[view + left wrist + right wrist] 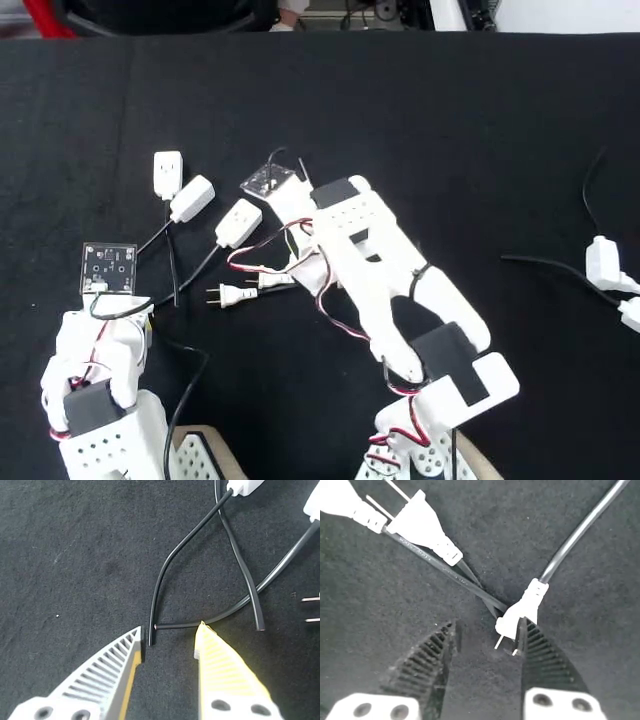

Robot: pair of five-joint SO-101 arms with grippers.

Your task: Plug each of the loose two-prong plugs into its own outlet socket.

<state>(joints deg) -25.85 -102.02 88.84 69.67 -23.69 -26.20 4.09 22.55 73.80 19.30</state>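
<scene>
Plug beside spread right fingers, left fingers spread over cable

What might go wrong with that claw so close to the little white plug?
The right gripper is open, but the small white two-prong plug lies against one finger, not centred; closing might push it away or clamp its metal prongs. The thin black cable running up beside it could get pinched too.
</scene>
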